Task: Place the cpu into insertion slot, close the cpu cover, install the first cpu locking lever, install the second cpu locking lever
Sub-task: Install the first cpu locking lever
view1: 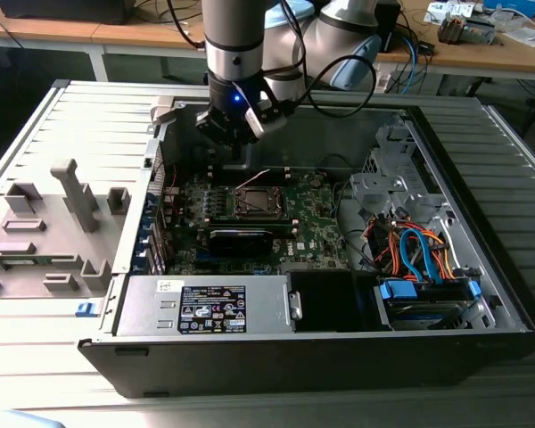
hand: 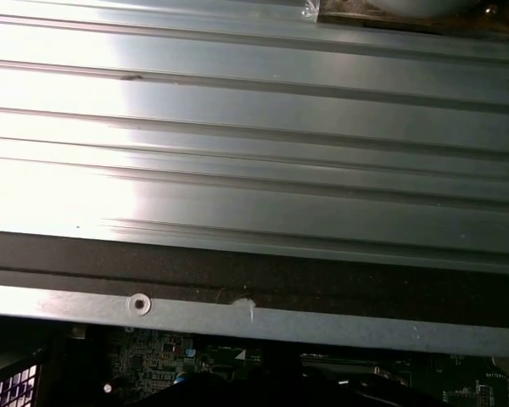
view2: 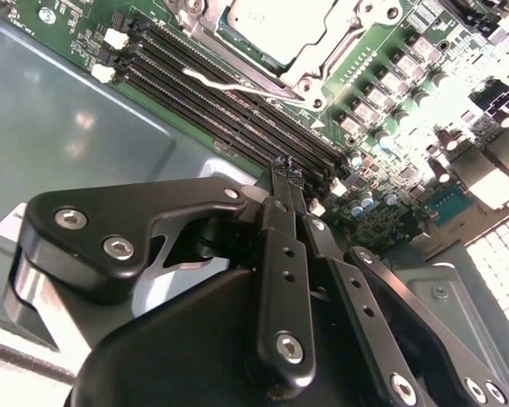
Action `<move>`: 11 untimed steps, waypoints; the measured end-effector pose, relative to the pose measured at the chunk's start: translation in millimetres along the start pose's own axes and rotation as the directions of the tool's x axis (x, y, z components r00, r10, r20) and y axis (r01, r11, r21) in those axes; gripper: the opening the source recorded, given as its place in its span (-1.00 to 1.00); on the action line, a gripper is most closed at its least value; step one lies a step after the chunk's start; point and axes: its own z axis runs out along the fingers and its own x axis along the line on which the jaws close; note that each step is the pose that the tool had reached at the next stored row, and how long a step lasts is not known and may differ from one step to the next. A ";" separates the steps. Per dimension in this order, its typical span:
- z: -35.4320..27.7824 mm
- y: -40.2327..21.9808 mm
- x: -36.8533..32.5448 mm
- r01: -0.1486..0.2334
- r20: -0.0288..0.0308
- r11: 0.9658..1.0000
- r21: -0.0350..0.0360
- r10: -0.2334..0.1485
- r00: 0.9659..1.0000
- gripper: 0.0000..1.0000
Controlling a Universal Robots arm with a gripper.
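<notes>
An open computer case (view1: 481,294) lies on its side on a ribbed metal table (view1: 36,374), with the green motherboard (view1: 316,223) exposed inside. The robot arm (view1: 236,53) reaches down over the far edge of the case, and its gripper (view1: 234,134) hangs above the board, just behind the socket as the exterior view shows it.

In the second wrist view the gripper (view2: 290,174) has its two black fingers (view2: 280,254) pressed together, with nothing between them. It touches no part of the board.

The insertion slot (view1: 257,201) sits mid-board beside the long black memory slots (view2: 229,106). In the second wrist view the cpu (view2: 276,25) already lies in the socket, its silver-grey top showing, so I judge the first step done. The cpu cover (view2: 318,64) appears to lie down around the chip, though whether it is fully seated is hard to tell. A thin wire lever (view2: 237,86) runs beside the socket; by my reading at least one locking lever is still to be latched.
</notes>
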 end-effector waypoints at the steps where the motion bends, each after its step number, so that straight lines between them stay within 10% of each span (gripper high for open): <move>1: 0.2 0.0 -0.1 0.000 0.000 1.000 0.000 0.000 1.000 -0.79; 11: 4.2 -0.6 -0.7 0.000 0.000 1.000 0.001 0.000 1.000 -0.79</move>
